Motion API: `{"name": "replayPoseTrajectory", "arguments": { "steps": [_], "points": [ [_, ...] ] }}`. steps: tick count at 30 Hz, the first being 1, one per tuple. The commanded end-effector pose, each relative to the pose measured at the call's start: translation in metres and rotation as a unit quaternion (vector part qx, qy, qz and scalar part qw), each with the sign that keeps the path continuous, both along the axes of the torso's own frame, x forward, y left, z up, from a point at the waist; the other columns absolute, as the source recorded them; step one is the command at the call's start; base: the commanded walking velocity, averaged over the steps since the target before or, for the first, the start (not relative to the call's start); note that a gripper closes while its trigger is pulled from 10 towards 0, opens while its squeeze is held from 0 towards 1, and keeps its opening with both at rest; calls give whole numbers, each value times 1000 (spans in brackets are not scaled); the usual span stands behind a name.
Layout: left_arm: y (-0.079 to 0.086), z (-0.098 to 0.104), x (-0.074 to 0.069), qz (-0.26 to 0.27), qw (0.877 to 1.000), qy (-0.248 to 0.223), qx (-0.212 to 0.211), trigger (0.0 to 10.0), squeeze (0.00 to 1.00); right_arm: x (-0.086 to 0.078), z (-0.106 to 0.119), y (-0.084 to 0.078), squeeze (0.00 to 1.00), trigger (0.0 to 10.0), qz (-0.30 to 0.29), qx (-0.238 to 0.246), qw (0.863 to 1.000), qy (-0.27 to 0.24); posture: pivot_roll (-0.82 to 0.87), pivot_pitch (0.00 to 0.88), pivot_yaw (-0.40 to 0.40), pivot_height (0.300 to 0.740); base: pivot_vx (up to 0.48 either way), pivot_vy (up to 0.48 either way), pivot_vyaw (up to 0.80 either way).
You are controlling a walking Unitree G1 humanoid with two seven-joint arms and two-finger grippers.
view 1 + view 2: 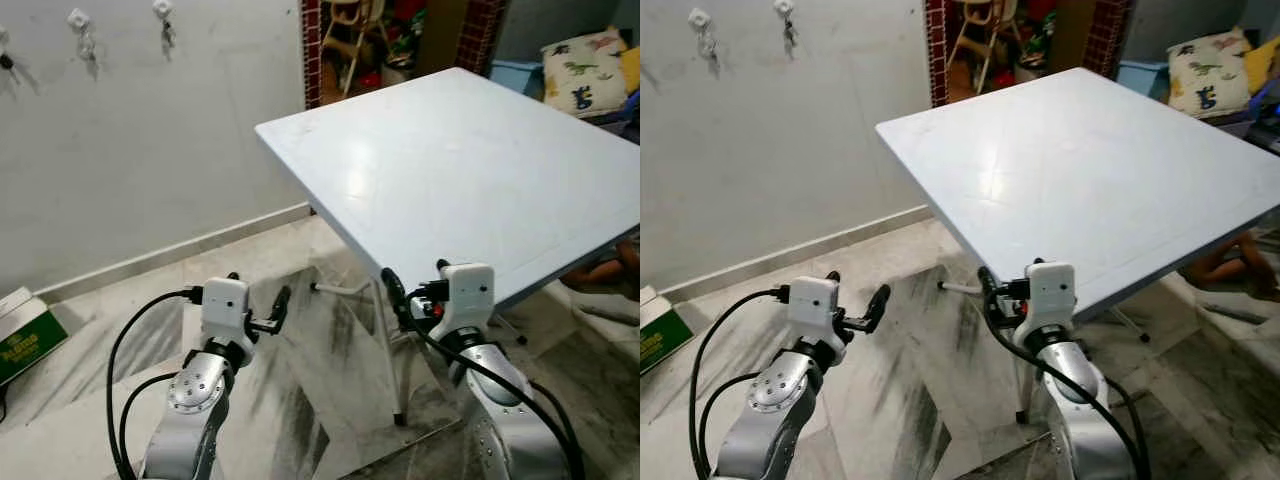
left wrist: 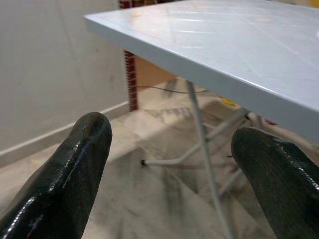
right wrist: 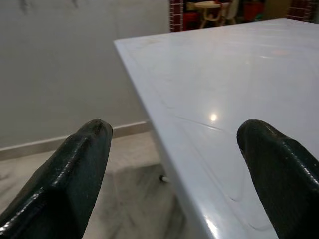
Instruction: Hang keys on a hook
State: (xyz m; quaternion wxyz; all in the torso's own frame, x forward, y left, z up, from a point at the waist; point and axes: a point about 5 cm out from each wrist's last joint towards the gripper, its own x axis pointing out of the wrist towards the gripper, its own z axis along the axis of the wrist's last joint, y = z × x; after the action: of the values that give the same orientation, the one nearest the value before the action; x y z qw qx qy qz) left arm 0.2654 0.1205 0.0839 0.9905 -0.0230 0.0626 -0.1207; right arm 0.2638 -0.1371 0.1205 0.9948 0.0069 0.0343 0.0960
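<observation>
Both arms raised low in front of the robot, over the marble floor point(image 1: 290, 400). Left tool point(image 1: 268, 318) open, fingers point(image 2: 65, 179) spread wide with nothing between them, a little above and off the near-left edge of the white counter point(image 1: 470, 170), aimed at the counter's metal legs point(image 2: 204, 149). Right tool point(image 1: 400, 295) also open and holding nothing, fingers point(image 3: 70, 174) apart, sitting just at the counter's near edge close to the near-left corner, a little above the top. Hooks point(image 1: 78, 18) are up on the grey wall point(image 1: 150, 150), far left of the counter and well above and apart from both tools; another hook point(image 1: 162, 8) beside it. Small dark things dangle from these hooks, likely keys point(image 1: 167, 35), too small to be sure. Neither tool is near the hooks or the keys. Green-and-white box point(image 1: 25, 330) on the floor by the wall at far left. Dinosaur-print pillow point(image 1: 585, 65) beyond the counter's far-right corner. Wooden chair point(image 1: 355, 40) in the doorway behind the counter's far edge.
</observation>
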Motion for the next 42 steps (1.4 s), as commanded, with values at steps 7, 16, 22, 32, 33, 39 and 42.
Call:
{"name": "replayPoseTrajectory", "arguments": {
  "steps": [7, 16, 22, 32, 33, 39, 42],
  "points": [
    [-8, 2, 3, -13, 1000, -5, 2, 10000, 0, 2, -2, -3, 0, 10000, -10, 0, 1000, 4, -52, 0, 64, 740, 0, 0, -800],
    [-8, 2, 5, -14, 1000, -6, 5, 10000, 0, 2, -2, -3, 0, 10000, -14, -1, 1000, 6, -57, 0, 64, 740, 0, 0, -800],
    [-10, 0, 5, -12, 1000, 0, -6, 10000, 0, 3, -2, -4, 0, 10000, -17, -2, 1000, 7, -60, 0, 63, 740, 0, 0, -800],
    [-11, 0, 5, -19, 1000, -1, -7, 10000, 0, 3, -3, -5, 0, 10000, -19, -3, 1000, 9, -62, 0, 64, 740, 0, 0, -800],
    [-11, 0, 5, -20, 1000, -1, -8, 10000, 0, 3, -3, -5, 0, 10000, -19, -3, 1000, 9, -62, 0, 64, 740, 0, 0, -800],
    [-12, -1, 4, -24, 1000, 1, -10, 10000, 0, 2, -4, -6, 0, 10000, -21, -5, 1000, 11, -64, 0, 63, 740, 0, 0, -800],
    [-12, -1, 4, -24, 1000, 1, -10, 10000, 0, 2, -4, -7, 0, 10000, -22, -5, 1000, 11, -64, 0, 64, 740, 0, 0, -796]
  ]
}}
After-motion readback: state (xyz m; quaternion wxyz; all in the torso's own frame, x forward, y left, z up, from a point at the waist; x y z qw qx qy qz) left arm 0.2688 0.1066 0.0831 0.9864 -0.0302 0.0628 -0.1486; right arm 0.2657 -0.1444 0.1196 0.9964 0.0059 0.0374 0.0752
